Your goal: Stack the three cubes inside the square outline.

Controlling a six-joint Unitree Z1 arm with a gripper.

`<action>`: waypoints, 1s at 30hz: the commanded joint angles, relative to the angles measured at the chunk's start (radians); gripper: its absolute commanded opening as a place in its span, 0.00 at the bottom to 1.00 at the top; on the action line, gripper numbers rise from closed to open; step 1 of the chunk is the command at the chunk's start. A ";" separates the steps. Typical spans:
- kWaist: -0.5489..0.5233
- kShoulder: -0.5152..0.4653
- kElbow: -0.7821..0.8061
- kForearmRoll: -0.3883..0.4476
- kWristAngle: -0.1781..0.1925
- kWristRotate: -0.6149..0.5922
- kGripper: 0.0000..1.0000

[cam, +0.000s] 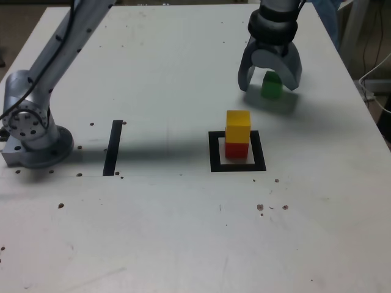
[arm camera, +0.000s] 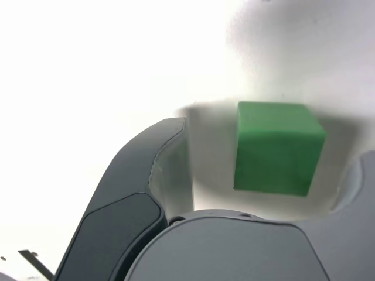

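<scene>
In the exterior view, a straight black strip (cam: 113, 147) is seen on the table (cam: 183, 232) toward the left, well apart from everything else. Further right, the square outline (cam: 237, 167) is seen with the red cube (cam: 237, 149) inside it and the yellow cube (cam: 238, 126) stacked squarely on top. Furthest right and further back, the gripper (cam: 269, 82) is held spread wide over the green cube (cam: 271, 85), one jaw on each side, neither seen to touch it. The green cube is shown resting on the table, well apart from the stack. In the wrist view the green cube (arm camera: 276, 147) is seen between the jaws, gaps showing on both sides. It appears plain, solid green and sharp-edged. Closing on it is judged to be the step in hand.
</scene>
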 commanded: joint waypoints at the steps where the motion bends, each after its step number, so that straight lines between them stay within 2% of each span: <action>1: 0.001 0.004 0.002 -0.015 0.007 -0.004 0.85; 5: 0.001 0.006 0.006 -0.046 0.014 -0.007 0.83; 8: 0.001 0.007 0.010 -0.060 0.018 -0.015 0.78; 14: 0.001 0.004 0.017 -0.068 0.025 -0.042 0.60; 23: 0.001 -0.006 0.020 -0.077 0.054 -0.076 0.27; 30: -0.007 -0.017 0.022 -0.078 0.054 -0.077 0.16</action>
